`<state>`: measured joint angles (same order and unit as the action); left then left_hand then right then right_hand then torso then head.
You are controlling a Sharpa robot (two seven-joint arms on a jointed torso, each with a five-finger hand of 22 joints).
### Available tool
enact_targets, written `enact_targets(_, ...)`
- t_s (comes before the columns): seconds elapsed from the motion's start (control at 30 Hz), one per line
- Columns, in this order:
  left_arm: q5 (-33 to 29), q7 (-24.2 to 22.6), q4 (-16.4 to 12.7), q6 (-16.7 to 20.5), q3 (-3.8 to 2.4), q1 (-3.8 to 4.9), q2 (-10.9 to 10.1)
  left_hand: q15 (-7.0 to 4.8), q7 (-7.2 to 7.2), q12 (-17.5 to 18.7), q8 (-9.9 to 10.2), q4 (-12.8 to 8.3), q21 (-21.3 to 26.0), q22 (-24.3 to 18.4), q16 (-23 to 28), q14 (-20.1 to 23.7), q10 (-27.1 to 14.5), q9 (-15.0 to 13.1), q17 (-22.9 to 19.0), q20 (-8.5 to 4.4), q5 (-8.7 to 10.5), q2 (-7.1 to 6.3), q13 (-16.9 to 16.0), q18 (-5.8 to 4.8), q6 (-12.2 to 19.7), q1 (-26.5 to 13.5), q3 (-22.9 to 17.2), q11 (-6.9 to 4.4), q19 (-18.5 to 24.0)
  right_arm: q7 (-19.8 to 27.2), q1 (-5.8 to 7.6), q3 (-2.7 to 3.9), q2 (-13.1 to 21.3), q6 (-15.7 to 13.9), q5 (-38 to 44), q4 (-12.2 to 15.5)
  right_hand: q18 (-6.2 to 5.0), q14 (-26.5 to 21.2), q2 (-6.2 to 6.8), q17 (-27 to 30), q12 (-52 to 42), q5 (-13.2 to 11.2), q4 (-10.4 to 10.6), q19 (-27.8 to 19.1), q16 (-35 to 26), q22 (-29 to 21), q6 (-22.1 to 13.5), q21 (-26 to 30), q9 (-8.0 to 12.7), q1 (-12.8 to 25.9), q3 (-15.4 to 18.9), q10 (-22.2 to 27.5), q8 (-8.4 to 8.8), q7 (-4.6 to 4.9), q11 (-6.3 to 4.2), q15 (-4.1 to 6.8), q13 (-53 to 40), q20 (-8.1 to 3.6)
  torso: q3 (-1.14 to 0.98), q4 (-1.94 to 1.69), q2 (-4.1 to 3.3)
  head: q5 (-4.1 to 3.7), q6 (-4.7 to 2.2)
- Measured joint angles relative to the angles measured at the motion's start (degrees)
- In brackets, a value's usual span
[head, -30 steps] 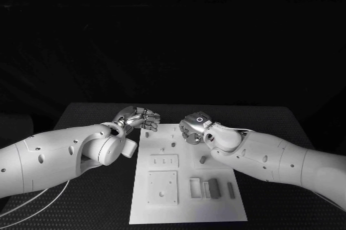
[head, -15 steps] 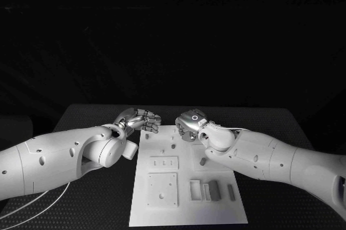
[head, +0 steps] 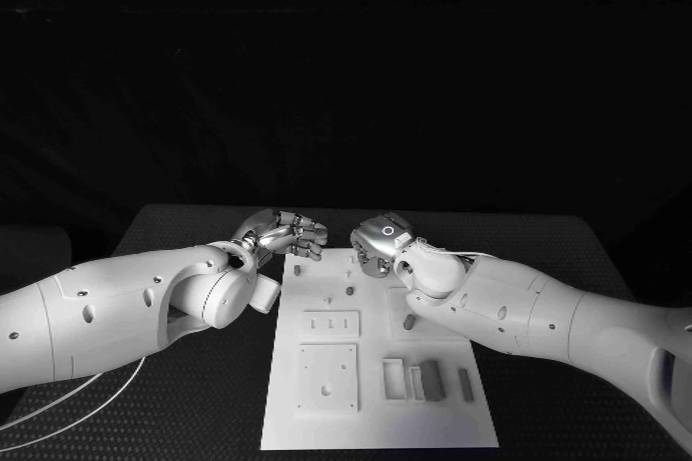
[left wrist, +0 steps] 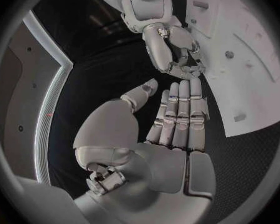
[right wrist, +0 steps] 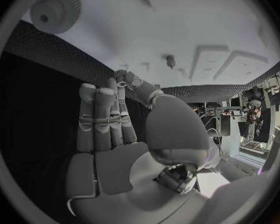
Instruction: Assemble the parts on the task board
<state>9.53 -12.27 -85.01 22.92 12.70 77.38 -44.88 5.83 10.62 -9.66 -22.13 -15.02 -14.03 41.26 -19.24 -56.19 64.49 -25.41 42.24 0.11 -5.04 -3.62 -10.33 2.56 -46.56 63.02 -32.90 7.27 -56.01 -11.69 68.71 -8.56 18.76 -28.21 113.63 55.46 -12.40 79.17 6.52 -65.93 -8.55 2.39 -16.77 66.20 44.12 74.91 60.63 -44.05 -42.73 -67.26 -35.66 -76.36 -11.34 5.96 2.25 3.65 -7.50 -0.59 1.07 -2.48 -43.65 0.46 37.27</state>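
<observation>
White task board [head: 378, 421], raised blocks, small grey parts [head: 428, 378].

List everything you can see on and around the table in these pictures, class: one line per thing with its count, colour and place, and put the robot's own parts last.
Table: one, black, under everything.
Task board: one, white, middle of the table, running from near edge to far.
Square plates: two, white, on the board's left half, one behind the other.
Slot pieces: a small group, pale to grey, standing side by side near the board's near right.
Gear: one, white, on the board, seen in the right wrist view.
Small pegs: a few, grey, dotted over the board's far half.
Cable: white, beside the left arm.
Left hand: silver, over the board's far left corner, holding nothing.
Right hand: silver, over the board's far end, fingers curled.
</observation>
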Motion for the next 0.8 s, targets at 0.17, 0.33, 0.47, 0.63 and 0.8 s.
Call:
enact_targets(0.17,0.0,0.0,-0.5,0.1,0.00,0.53,-0.1,0.00,0.00,0.0,0.0,0.0,0.0,0.0,0.0,0.0,0.0,0.0,0.1,0.00,0.00,0.00,0.0,-0.02,0.0,0.0,0.0,0.00,0.0,0.1,0.00,0.00,-0.6,-0.2,0.1,-0.2,0.00,0.1,0.14,0.0,0.0,0.0,0.0,0.0,0.0,0.0,0.0,0.0,0.0,0.1,0.0,0.0,0.00,0.00,-0.01,-0.09,0.0,0.00,0.10,-0.26,-0.30,0.05,-0.14)
enact_targets(0.33,0.0,0.0,-0.7,0.1,0.00,0.96,-0.1,0.00,0.00,0.0,0.0,0.0,0.0,0.1,0.0,0.0,0.0,0.0,0.0,0.00,0.00,0.00,0.0,-0.03,0.0,0.0,0.0,0.00,0.0,0.2,0.00,0.00,-1.2,-0.4,0.1,-0.6,0.00,0.1,0.14,0.0,0.0,0.0,0.0,-0.1,0.0,0.0,0.0,0.0,0.0,0.1,0.0,0.0,0.01,0.00,-0.01,-0.10,0.0,0.08,0.21,-0.55,-0.64,-0.05,-0.38)
enact_targets(0.47,0.0,0.0,-1.0,0.2,0.00,1.20,-0.1,0.00,0.00,0.0,0.0,0.0,0.0,0.1,0.0,0.0,0.0,0.0,0.0,0.00,0.00,0.00,0.0,-0.04,0.0,0.0,0.0,0.00,0.0,0.3,0.01,0.00,-1.4,-0.5,0.1,-0.9,0.00,0.1,0.14,0.0,0.0,0.0,0.0,-0.1,0.0,0.0,0.0,0.0,0.0,0.1,0.0,-0.1,0.02,0.00,0.13,-0.07,0.0,0.08,0.28,-0.85,-0.93,-0.20,-0.55)
enact_targets(0.63,0.0,0.0,-1.3,0.3,0.00,1.57,-0.2,0.00,0.00,0.0,0.0,0.0,0.0,0.0,0.0,0.0,0.0,0.0,0.0,0.00,0.00,0.00,0.0,-0.05,0.0,0.0,0.0,0.00,0.0,0.3,0.05,0.04,-1.5,-0.6,0.1,-1.0,0.00,0.0,0.15,0.0,0.0,0.0,0.0,-0.1,0.0,0.0,0.0,-0.2,0.0,0.1,0.0,-0.1,0.04,0.00,0.15,0.03,0.0,0.09,0.40,-1.18,-1.35,-0.42,-0.68)
enact_targets(0.8,0.0,0.0,-1.4,0.4,0.01,1.76,-0.3,0.00,0.00,0.0,0.0,0.0,0.0,0.0,0.0,0.0,0.0,0.0,0.1,0.00,0.00,0.00,0.0,-0.08,0.0,0.0,0.0,0.00,0.0,0.4,0.12,0.06,-1.7,-1.0,0.2,-1.2,0.00,0.0,0.15,0.0,0.0,0.0,0.0,-0.1,0.0,0.0,0.0,-0.2,0.0,0.1,0.0,0.0,0.04,0.00,0.23,0.03,0.0,0.10,0.45,-1.27,-1.46,-0.30,-0.59)
